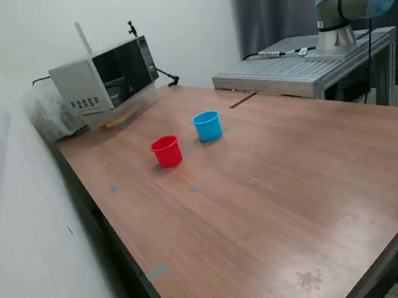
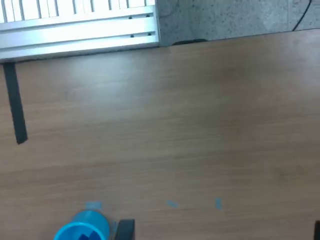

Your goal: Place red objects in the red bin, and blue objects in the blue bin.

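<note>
Red bin (image 1: 166,151) and blue bin (image 1: 207,125) stand upright just beside each other mid-tabletop (image 1: 277,190), red one toward the exterior view's left, microwave (image 1: 107,80) behind them at the far edge. Wrist view catches the blue bin with something dark blue inside it, likely a blue cube (image 2: 86,234); no other cubes visible on the wood. Only dark finger tips (image 2: 125,229) show at the frame edge, far apart, so the fingers are wide open.
</note>
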You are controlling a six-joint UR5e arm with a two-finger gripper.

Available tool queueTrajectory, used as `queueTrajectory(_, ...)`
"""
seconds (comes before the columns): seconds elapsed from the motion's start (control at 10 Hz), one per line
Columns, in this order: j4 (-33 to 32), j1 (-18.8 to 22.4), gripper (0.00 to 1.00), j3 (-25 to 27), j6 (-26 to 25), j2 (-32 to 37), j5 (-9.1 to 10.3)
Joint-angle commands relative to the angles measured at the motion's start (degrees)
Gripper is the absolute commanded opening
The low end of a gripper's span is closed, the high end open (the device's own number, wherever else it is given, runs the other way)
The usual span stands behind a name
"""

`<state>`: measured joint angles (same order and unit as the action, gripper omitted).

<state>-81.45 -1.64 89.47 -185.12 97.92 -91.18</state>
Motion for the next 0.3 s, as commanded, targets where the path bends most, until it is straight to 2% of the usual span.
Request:
queueTrajectory(0.0, 0.15, 0.32, 1.0, 0.0, 0.02, 0.78, 0.48)
queueTrajectory(0.2, 0.76, 3.21, 1.0, 0.18, 0.02, 0.87, 0.39)
